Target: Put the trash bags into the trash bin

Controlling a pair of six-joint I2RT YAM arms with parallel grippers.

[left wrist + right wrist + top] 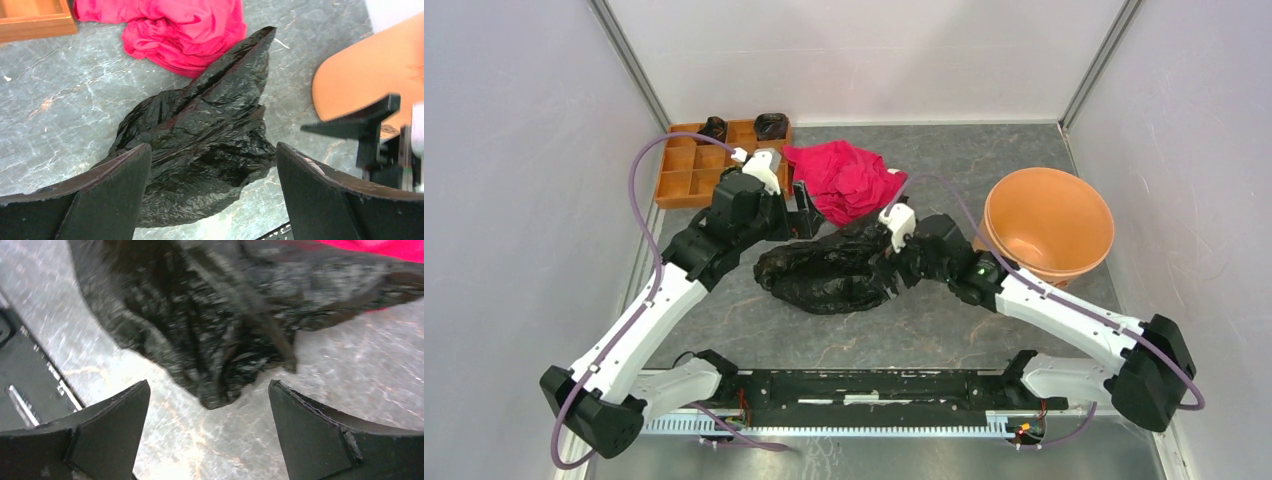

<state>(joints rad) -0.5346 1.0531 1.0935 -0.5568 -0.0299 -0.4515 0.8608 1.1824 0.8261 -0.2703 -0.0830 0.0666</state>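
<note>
Left of bin [1049, 225]: bags [829, 270] lie crumpled, not yet inside. Left gripper [212, 150] spread wide, empty, over bags' end farther from bin; right gripper [208, 385] likewise agape, empty, over bin-side end. Straddling pose presumably readies two-sided pinch of slack film. Cloth [844, 178] abuts bags.

The left gripper [212, 150], spread wide, hangs over the wrinkled black trash bag [200, 125] on the grey surface [60, 110]; a red-pink cloth [180, 30] touches the bag.

Trash bags [829, 270] mid-table, cloth [844, 180] behind, trash bin [1086, 200] right, tray [686, 178] far left
</note>
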